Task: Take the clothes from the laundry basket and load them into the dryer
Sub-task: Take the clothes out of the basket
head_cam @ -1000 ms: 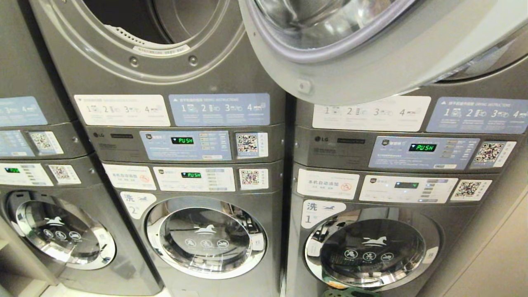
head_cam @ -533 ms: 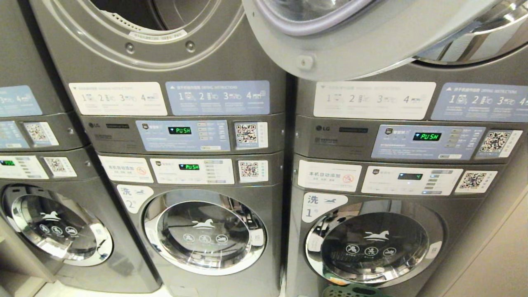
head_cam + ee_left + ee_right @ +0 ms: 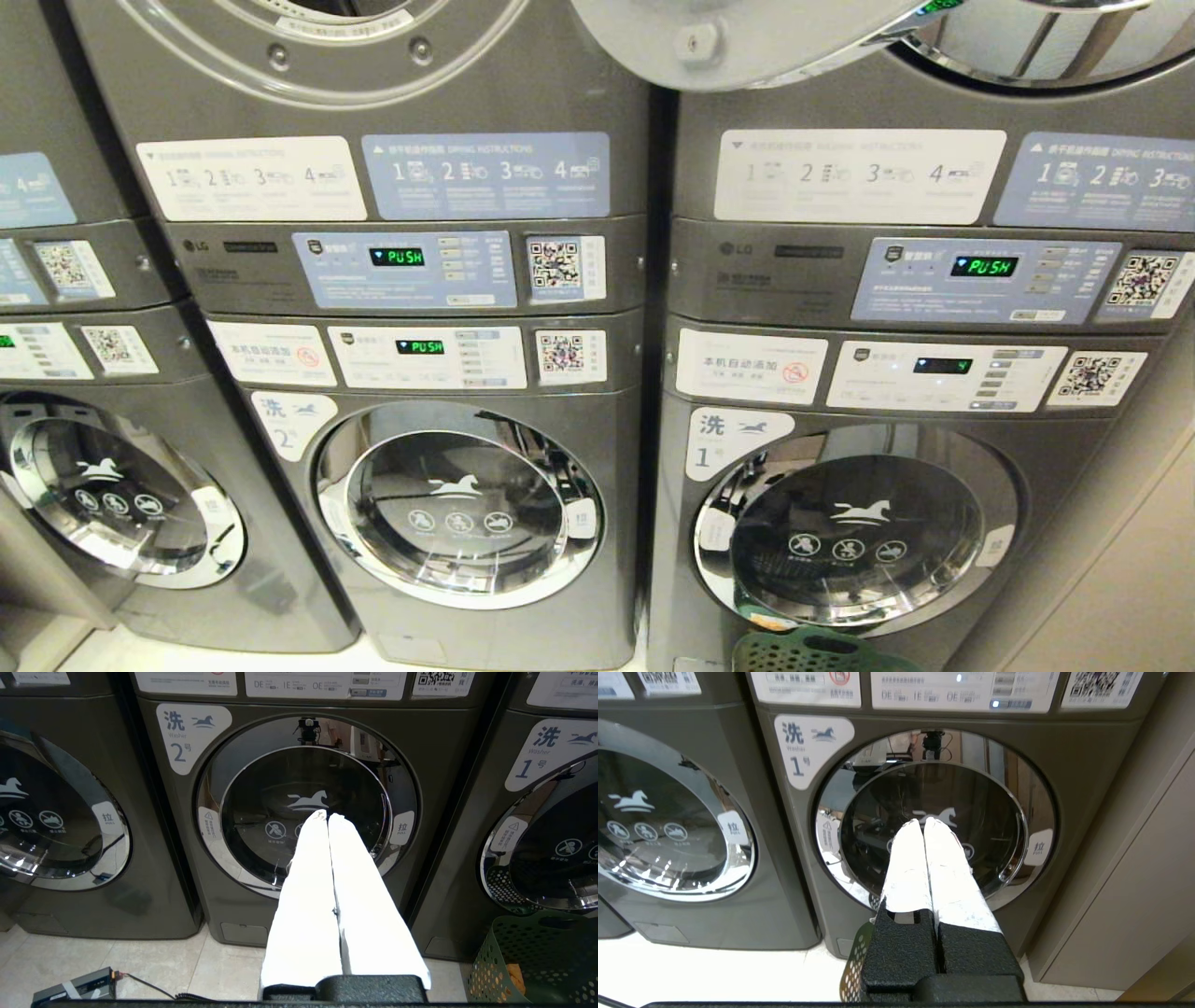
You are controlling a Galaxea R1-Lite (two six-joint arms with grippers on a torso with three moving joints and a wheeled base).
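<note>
The green perforated laundry basket [image 3: 822, 651] stands on the floor before washer 1, at the bottom edge of the head view. In the left wrist view the basket [image 3: 532, 956] shows an orange piece of clothes [image 3: 514, 975] through its holes. The dryer [image 3: 373, 84] is the upper unit above washer 2, and only the lower rim of its opening shows. Its open door [image 3: 738, 37] hangs across the top. My left gripper [image 3: 327, 815] is shut and empty, facing washer 2. Also shut and empty, my right gripper [image 3: 923, 821] faces washer 1, with the basket's rim [image 3: 853, 961] just below it.
Stacked grey machines fill the wall: washer 2's shut door [image 3: 457, 504], washer 1's shut door [image 3: 854, 537], another washer [image 3: 112, 499] at the left. A beige cabinet wall [image 3: 1120, 579] stands at the right. A small box with a cable [image 3: 74, 989] lies on the tiled floor.
The whole head picture has slid upward as the camera sank. The dryer opening and its door have nearly left the top, and more of the basket shows at the bottom.
</note>
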